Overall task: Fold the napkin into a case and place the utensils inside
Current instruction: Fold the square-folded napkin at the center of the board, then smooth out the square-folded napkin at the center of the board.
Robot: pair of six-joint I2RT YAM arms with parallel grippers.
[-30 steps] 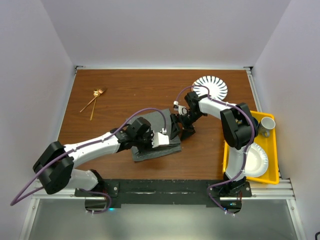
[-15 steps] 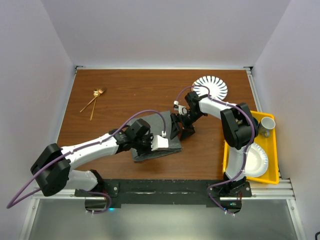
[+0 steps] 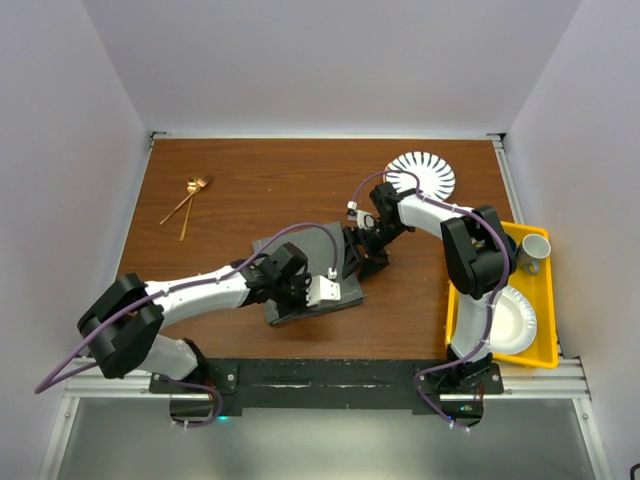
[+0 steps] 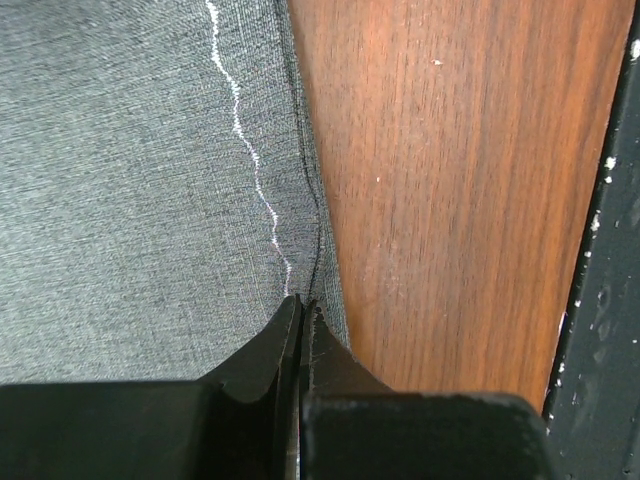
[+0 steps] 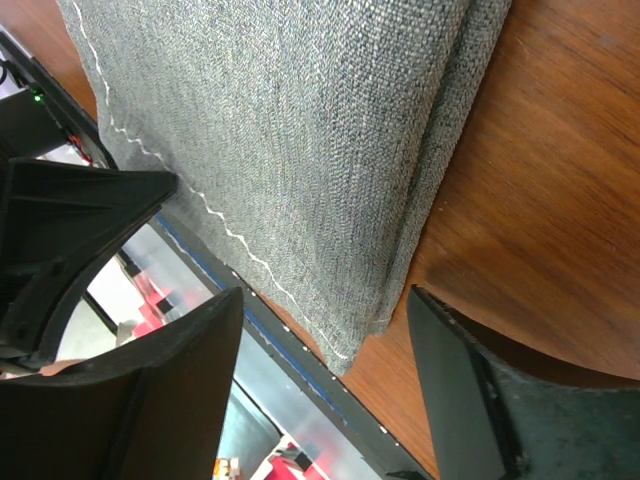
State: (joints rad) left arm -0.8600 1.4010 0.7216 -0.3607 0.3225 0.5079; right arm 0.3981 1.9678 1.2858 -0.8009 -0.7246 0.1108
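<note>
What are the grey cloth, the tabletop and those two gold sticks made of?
The napkin looks like woven fabric, matte flecked grey, with visible weave and a pale stitched hem. The table looks like wood or wood-look laminate: brown grain streaks, slight sheen. The utensils seem metal, shiny gold-copper, though too small to confirm.

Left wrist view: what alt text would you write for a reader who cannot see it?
The black left gripper is shut on the stitched edge of the dark grey napkin, which fills the picture's left half. Bare wooden table lies to the right, with a black strip at the far right edge.
</note>
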